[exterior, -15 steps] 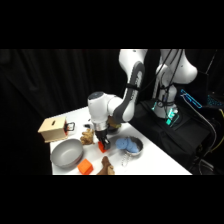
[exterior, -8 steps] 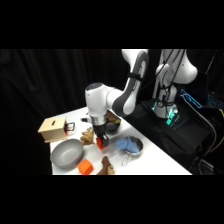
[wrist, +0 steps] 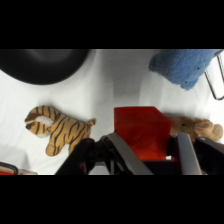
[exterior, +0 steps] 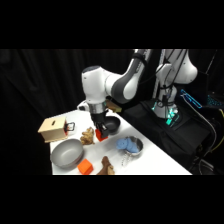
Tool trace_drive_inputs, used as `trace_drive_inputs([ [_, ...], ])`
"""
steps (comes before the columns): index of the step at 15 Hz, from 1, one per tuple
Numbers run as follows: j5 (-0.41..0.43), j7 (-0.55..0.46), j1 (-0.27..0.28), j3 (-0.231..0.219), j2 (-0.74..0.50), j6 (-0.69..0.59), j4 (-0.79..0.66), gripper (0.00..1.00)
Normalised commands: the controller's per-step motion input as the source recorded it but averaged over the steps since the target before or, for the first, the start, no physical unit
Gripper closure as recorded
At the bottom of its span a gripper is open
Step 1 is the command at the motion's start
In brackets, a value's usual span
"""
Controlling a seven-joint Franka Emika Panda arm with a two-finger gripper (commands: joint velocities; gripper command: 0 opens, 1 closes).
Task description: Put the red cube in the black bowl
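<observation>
The red cube (wrist: pixel 141 131) is plain-faced, with a deep red front, a paler red-orange top and crisp edges. In the wrist view it sits between the two fingers (wrist: pixel 125 155) of the end effector (wrist: pixel 152 156), which press against its lower sides, so the end effector is clenched on the cube. In the side view the red cube (exterior: pixel 101 134) shows only as a small red patch under the dark end effector (exterior: pixel 102 128), just in front of the black bowl (exterior: pixel 112 124) and, as far as that view tells, a little above the white desk (exterior: pixel 150 160).

The black bowl (wrist: pixel 42 64) fills the upper left of the wrist view, glossy and dark, apart from the cube with bare desk (wrist: pixel 110 85) between them. A striped toy tiger (wrist: pixel 56 128) lies left of the cube; a brown soft toy (wrist: pixel 197 127) lies just beside its right face. A blue cloth (wrist: pixel 187 66) sits at the upper right beside a metal handle (wrist: pixel 215 75).

The side view adds what the wrist camera cannot show: a grey bowl (exterior: pixel 66 153) near the desk's front left edge, a wooden box (exterior: pixel 54 128) at the left edge, an orange block (exterior: pixel 85 167) close to the front edge, and a metal pot (exterior: pixel 131 145) holding the blue cloth. The most open room lies on the right half of the desk, toward its right edge.
</observation>
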Motion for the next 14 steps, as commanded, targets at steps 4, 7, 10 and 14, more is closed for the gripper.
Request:
trace_drive_inputs([
  [4,-0.118,0.07,-0.02,-0.075,-0.42,-0.1,-0.31,0.77],
  [7,-0.109,0.03,-0.069,-0.066,-0.4,-0.04,-0.33,0.77],
  [10,-0.106,0.0,-0.089,-0.059,-0.36,-0.01,-0.3,0.77],
  [14,-0.1,-0.01,-0.097,-0.055,-0.29,0.01,-0.25,0.77],
])
